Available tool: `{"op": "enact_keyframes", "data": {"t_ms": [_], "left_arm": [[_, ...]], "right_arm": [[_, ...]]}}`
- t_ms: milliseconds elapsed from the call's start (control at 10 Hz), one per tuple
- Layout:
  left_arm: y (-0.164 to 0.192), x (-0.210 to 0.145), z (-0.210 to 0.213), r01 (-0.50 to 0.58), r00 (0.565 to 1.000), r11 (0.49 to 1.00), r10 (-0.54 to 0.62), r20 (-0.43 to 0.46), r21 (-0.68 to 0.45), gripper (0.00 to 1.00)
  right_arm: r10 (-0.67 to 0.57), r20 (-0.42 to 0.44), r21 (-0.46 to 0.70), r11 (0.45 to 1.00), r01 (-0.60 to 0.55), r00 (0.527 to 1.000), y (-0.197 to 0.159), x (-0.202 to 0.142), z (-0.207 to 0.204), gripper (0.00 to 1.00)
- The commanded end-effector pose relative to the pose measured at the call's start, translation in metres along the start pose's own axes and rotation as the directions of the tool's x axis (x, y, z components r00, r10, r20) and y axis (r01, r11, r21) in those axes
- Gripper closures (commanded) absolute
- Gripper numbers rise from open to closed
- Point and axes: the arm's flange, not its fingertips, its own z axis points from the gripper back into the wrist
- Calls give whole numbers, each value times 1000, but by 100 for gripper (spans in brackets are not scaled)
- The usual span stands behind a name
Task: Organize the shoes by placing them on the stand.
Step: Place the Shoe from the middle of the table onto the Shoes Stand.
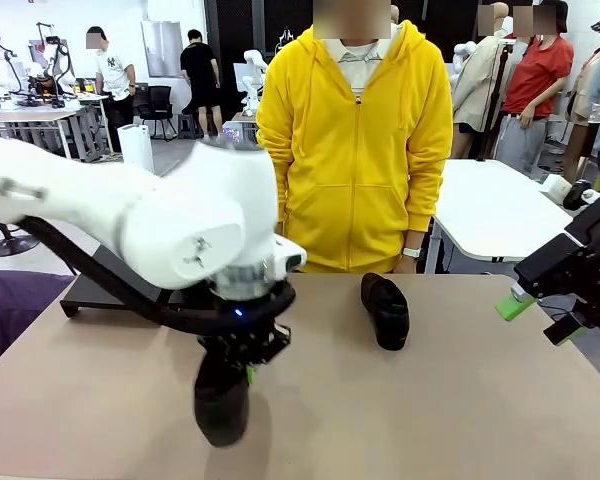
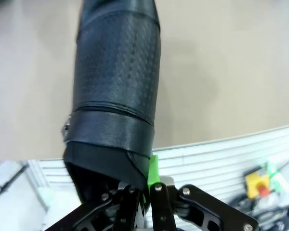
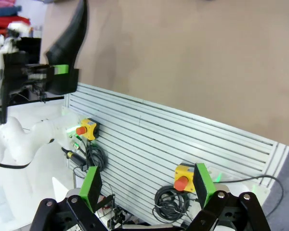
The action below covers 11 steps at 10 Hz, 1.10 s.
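Observation:
My left gripper (image 1: 244, 362) is shut on the heel rim of a glossy black shoe (image 1: 221, 405), which hangs toe-down near the table's front edge. In the left wrist view the same shoe (image 2: 116, 91) runs away from the shut gripper (image 2: 147, 187), with a green pad (image 2: 153, 172) pressed on its collar. A second black shoe (image 1: 387, 311) lies on the table in front of the person. Behind my left arm, at the far left, sits the black stand (image 1: 95, 292), partly hidden. My right gripper (image 1: 538, 319) hovers open at the right edge, its fingers (image 3: 203, 183) apart around nothing.
A person in a yellow hoodie (image 1: 357, 150) stands at the far side of the tan table (image 1: 460, 410). The right wrist view looks down past the table's front edge at a slatted panel (image 3: 173, 139) with red stop buttons and cables.

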Motion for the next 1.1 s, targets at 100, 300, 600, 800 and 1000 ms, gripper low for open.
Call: {"op": "enact_keyframes", "data": {"t_ms": [100, 300, 600, 800, 1000], "left_arm": [[105, -35, 64, 12, 981, 998, -24, 194, 65, 100], [181, -38, 74, -123, 941, 984, 75, 331, 126, 100], [258, -39, 73, -350, 883, 934, 305, 357, 67, 100], [228, -43, 80, -201, 926, 971, 145, 350, 129, 100], [228, -43, 80, -201, 926, 971, 145, 350, 129, 100]], "right_arm": [[21, 1, 17, 1000, -21, 1000, -1, 1, 2, 0], [21, 1, 17, 1000, -21, 1000, -1, 1, 2, 0], [21, 1, 17, 1000, -21, 1000, -1, 1, 2, 0], [21, 1, 17, 1000, -21, 1000, -1, 1, 2, 0], [21, 1, 17, 1000, -21, 1000, -1, 1, 2, 0]]}}
